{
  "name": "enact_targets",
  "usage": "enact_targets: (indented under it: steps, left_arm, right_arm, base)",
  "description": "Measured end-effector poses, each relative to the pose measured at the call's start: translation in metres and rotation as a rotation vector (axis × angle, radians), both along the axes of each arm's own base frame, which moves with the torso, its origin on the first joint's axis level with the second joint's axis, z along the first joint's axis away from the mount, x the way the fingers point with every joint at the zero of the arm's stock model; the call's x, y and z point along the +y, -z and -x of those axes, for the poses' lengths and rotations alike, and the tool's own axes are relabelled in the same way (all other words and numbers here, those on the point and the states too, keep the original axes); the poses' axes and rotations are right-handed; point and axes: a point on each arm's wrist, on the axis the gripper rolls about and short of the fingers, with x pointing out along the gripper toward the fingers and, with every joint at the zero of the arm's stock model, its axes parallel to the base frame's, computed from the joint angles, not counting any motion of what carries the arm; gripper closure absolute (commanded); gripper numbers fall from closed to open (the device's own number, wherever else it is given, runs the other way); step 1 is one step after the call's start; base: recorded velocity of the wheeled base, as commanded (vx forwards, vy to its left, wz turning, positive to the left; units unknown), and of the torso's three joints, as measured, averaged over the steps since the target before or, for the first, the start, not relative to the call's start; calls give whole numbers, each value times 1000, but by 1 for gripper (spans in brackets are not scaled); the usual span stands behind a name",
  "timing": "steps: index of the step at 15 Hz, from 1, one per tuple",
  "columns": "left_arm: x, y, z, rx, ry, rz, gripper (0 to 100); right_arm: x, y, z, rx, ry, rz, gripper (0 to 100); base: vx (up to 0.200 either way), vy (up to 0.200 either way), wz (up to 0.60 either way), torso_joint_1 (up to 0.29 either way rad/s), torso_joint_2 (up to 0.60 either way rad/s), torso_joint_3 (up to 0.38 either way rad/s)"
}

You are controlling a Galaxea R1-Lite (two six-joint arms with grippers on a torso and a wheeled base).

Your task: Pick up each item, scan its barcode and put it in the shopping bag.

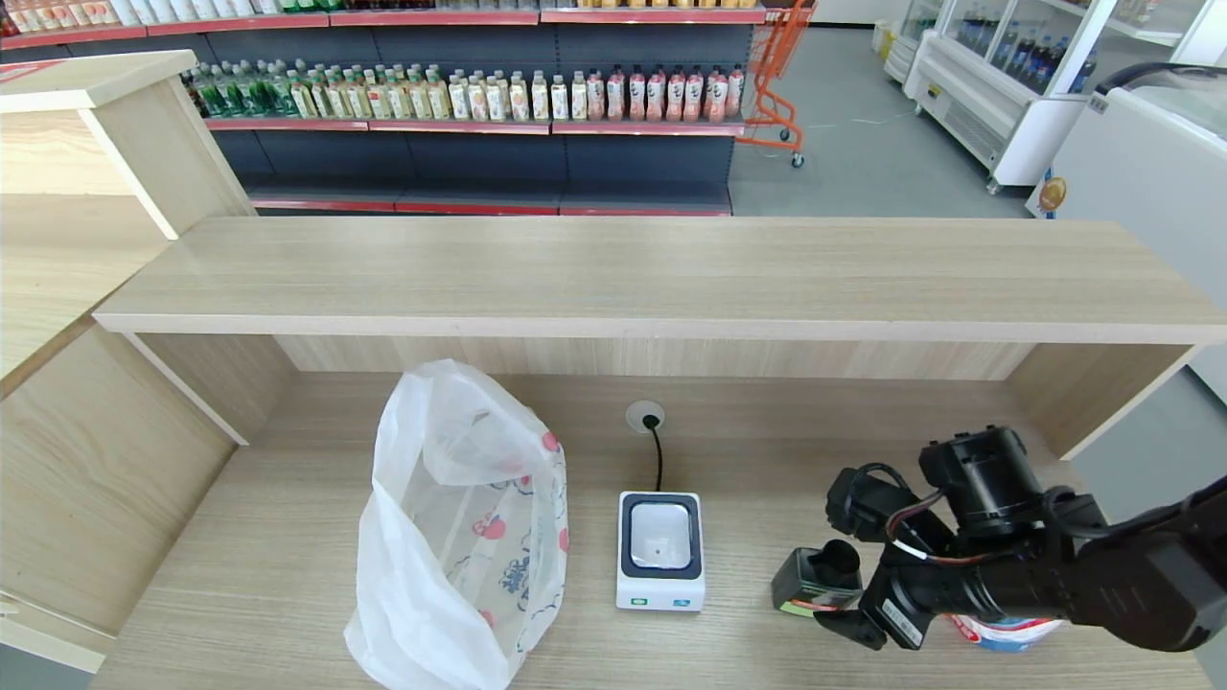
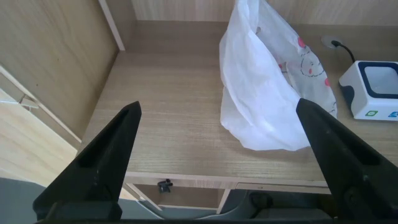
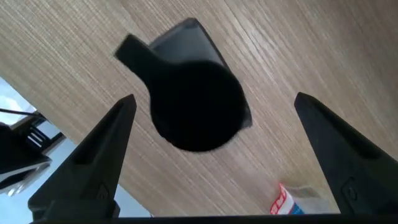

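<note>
Right pincer (image 3: 214,102) released, fingers spread over the black-capped bottle (image 1: 815,580) at lower right of the head view, lined up to grasp it | left pincer (image 2: 219,104) released | shopping bag (image 1: 460,537) lower centre-left, standing to receive items | scanner (image 1: 659,548) between bag and bottle, face up for the barcode

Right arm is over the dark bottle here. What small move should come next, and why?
Probably lower the right gripper straight down and shut it on the bottle. Its fingers are open with the bottle's black cap centred between them, and the bottle stands on the counter beside the scanner, not yet lifted.
</note>
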Motion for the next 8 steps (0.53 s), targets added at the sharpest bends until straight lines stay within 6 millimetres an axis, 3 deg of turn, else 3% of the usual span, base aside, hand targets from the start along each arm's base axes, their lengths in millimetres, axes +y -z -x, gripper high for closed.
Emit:
enact_targets:
  steps: [3,4,8]
  left_arm:
    - [0,0,0,0,0,0,0]
    - [0,0,0,0,0,0,0]
    - [0,0,0,0,0,0,0]
  right_arm:
    - [14,9,-10,-2,-37,1,0]
    - [17,10,-15,-13,-40,-3,100]
    - [21,16,-22,-8,-44,-5,100]
  base:
    - [0,0,0,0,0,0]
    - [0,0,0,0,0,0]
    - [0,0,0,0,0,0]
